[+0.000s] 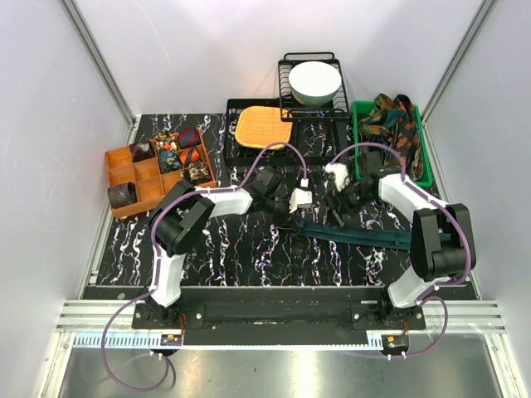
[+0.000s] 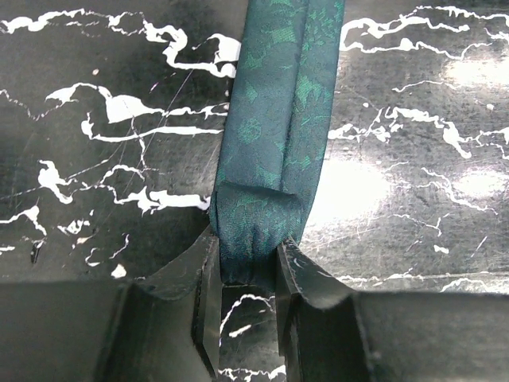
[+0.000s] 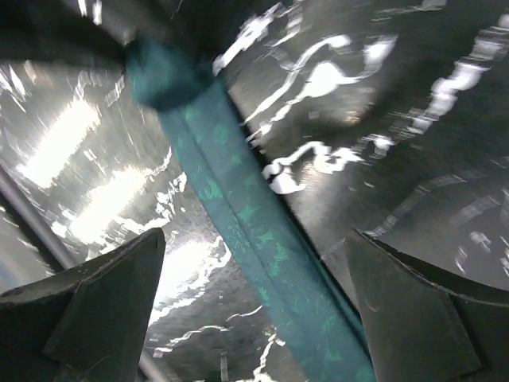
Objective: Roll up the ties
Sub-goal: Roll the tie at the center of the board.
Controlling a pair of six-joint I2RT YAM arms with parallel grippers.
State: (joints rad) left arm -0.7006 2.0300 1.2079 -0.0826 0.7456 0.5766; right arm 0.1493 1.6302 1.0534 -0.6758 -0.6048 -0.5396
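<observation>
A patterned dark teal tie (image 1: 357, 231) lies flat across the marble table, running right from the table's middle. In the left wrist view its near end (image 2: 253, 227) is folded over into a small thick roll. My left gripper (image 2: 246, 259) is shut on that roll, one finger on each side; in the top view it (image 1: 287, 214) is at the tie's left end. My right gripper (image 1: 338, 207) hovers over the tie a little to the right. It (image 3: 254, 235) is open wide, and the tie (image 3: 238, 215) runs diagonally beneath the gap, apart from both fingers.
An orange divided box (image 1: 124, 176) at the left holds several rolled ties. A green bin (image 1: 425, 157) at the back right holds patterned ties (image 1: 390, 120). A black basket (image 1: 231, 133) holds an orange woven mat. A wire rack (image 1: 286, 83) holds a white bowl (image 1: 314, 81).
</observation>
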